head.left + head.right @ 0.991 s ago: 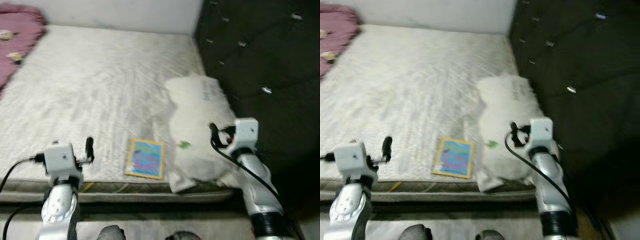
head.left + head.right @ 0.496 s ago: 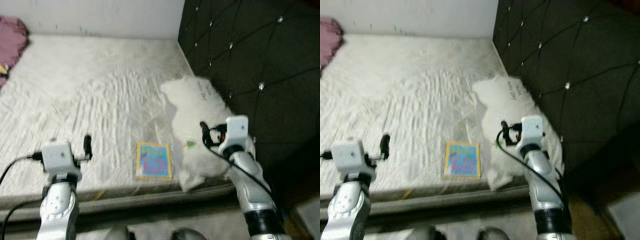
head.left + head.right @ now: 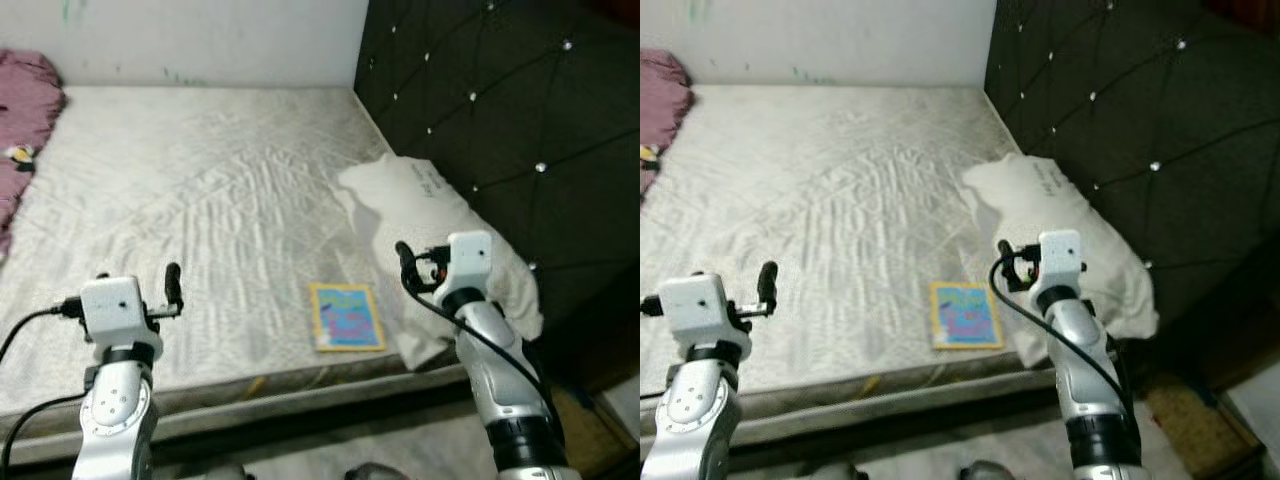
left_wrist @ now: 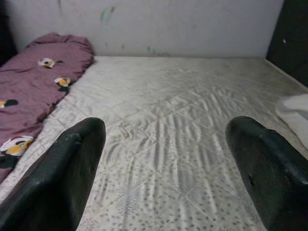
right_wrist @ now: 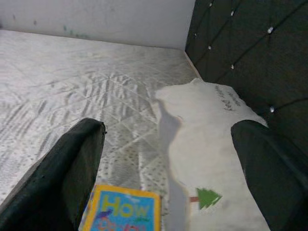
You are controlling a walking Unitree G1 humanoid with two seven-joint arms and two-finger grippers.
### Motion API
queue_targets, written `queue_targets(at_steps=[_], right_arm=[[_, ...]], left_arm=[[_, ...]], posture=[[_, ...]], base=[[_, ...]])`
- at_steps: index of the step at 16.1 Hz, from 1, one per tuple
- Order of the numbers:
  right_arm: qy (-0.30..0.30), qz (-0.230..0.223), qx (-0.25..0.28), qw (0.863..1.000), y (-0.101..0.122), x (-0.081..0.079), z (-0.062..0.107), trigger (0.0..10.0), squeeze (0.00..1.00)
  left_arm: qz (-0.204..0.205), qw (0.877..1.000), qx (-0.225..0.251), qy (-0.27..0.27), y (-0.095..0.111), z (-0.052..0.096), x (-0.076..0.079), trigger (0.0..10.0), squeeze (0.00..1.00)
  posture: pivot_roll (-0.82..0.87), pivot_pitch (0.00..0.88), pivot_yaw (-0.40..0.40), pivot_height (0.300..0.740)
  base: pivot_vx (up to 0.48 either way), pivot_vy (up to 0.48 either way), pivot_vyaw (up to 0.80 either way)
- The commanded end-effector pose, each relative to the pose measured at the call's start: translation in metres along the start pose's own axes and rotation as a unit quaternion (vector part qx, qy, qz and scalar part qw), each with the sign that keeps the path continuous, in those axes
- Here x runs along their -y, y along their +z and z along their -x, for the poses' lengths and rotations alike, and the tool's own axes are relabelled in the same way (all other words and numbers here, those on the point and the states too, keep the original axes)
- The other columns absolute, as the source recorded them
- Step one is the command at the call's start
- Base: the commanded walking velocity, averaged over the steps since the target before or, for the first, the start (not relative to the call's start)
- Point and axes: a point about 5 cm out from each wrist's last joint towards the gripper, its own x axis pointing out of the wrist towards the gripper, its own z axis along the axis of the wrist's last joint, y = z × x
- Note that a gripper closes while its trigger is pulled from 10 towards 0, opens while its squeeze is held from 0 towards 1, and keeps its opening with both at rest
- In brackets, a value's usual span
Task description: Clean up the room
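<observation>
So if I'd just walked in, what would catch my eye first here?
Probably the bright picture book, lying flat near the front edge of the bare white mattress. Next to it, a white pillow leans against the dark tufted headboard, and a maroon blanket is heaped at the far left. The robot's left end effector and right end effector hover open over the bed.

A thin colourful book, yellow-bordered with a blue cover, lies flat near the mattress front edge. A white pillow lies just beside it, against the dark tufted headboard.
</observation>
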Motion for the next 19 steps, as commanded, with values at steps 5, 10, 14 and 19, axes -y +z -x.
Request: queue_targets(at_steps=[5,10,14,19], right_arm=[[-0.003,0.008,0.000,1.000,0.0021,0.0051,-0.0013,10.0,0.00],[-0.001,0.010,0.002,1.000,0.0044,0.0048,-0.0040,10.0,0.00],[0.001,0.010,0.004,1.000,0.0051,0.0036,-0.0050,10.0,0.00],[0.003,0.010,0.005,1.000,0.0058,0.0033,-0.0067,10.0,0.00]], left_arm=[[0.012,1.000,0.001,-0.011,0.0029,-0.0022,0.0076,10.0,0.00],[0.014,1.000,0.002,-0.011,0.0036,-0.0028,0.0085,10.0,0.00],[0.016,1.000,0.001,-0.013,0.0038,-0.0038,0.0088,10.0,0.00],[0.018,1.000,0.003,-0.015,0.0045,-0.0044,0.0106,10.0,0.00]], posture=[[0.02,0.000,-0.058,0.740],[0.02,0.000,-0.060,0.740],[0.02,0.000,-0.060,0.740],[0.02,0.000,-0.063,0.740]], base=[[0.000,0.480,0.00],[0.000,0.480,0.00],[0.000,0.480,0.00],[0.000,0.480,0.00]])
